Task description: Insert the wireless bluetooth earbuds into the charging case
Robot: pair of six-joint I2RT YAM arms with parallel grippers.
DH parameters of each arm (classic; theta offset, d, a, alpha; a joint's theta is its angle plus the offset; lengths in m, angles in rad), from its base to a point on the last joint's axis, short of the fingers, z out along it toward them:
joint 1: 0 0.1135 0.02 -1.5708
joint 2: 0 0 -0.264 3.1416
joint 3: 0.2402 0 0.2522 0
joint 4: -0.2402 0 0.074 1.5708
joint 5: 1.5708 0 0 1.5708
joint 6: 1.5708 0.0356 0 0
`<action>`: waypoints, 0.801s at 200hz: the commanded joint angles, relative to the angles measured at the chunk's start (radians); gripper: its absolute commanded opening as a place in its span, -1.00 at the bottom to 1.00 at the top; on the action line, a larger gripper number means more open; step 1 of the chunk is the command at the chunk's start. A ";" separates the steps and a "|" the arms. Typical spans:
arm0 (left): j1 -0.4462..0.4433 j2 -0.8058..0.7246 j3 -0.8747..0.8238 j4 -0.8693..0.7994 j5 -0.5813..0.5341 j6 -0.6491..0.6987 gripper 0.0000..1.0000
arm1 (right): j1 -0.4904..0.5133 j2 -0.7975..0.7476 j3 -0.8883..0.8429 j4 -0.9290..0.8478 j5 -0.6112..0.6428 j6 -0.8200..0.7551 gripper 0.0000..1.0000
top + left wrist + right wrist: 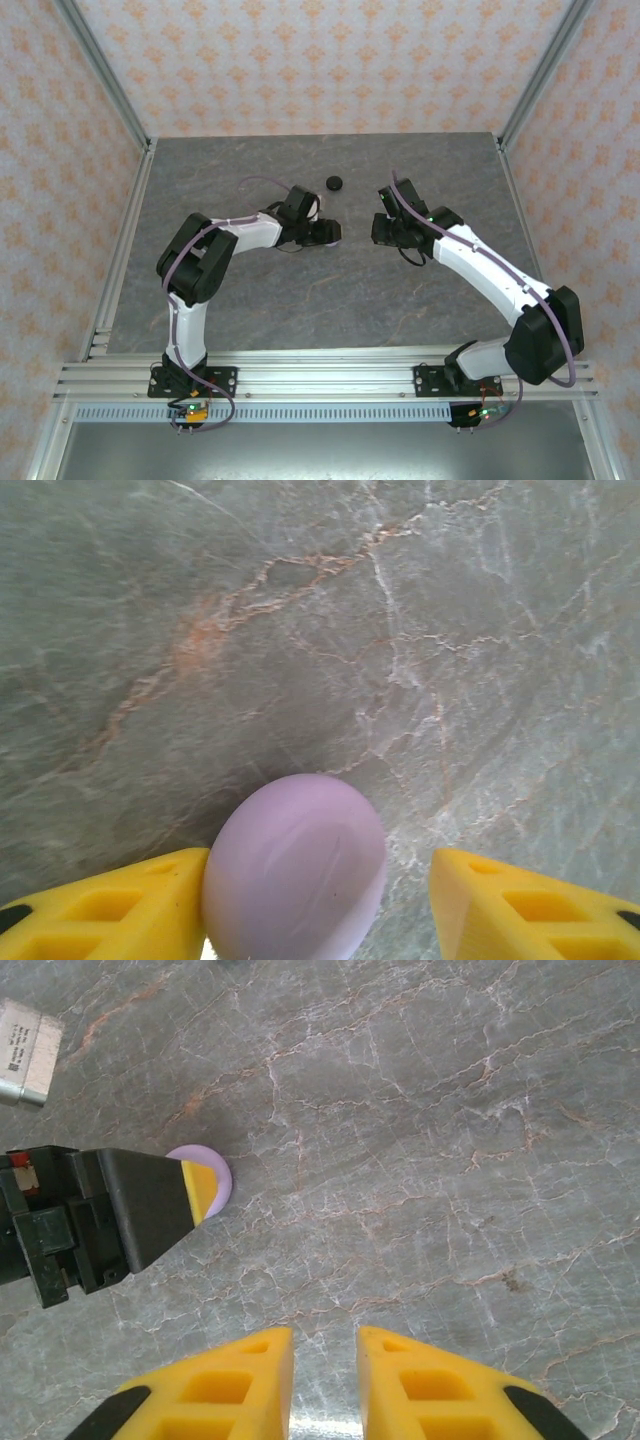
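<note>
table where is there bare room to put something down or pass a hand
Free: the broad near stretch of table ahead of the rail; both far corners too. Crowded: the middle, where the left gripper straddles the lilac case, facing the right gripper, black case just behind.

Grey marble tabletop (300, 300) — patterned peach walls (320, 60)

Both arms reach inward over the grey table (250, 310). The left gripper (335, 232) and right gripper (383, 232) face each other near the centre, apart. A black case (334, 182) lies just beyond the left gripper.
</note>
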 commanded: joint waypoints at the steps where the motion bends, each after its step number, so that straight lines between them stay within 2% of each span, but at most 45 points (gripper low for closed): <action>1: 0.006 -0.074 0.012 -0.123 -0.129 0.073 0.23 | -0.001 -0.005 -0.007 0.006 0.073 -0.002 -0.48; 35: 0.007 -0.185 -0.012 -0.203 -0.254 0.132 0.41 | -0.002 -0.038 -0.045 0.039 0.203 -0.019 -0.42; 97: 0.008 -0.393 -0.076 -0.340 -0.545 0.235 0.43 | -0.001 -0.121 -0.168 0.185 0.509 -0.113 -0.34; 134: 0.009 -0.507 -0.145 -0.335 -0.758 0.294 0.46 | -0.002 -0.151 -0.255 0.324 0.687 -0.207 -0.28; 160: 0.019 -0.565 -0.199 -0.300 -0.886 0.358 0.49 | -0.020 -0.157 -0.314 0.434 0.760 -0.282 -0.25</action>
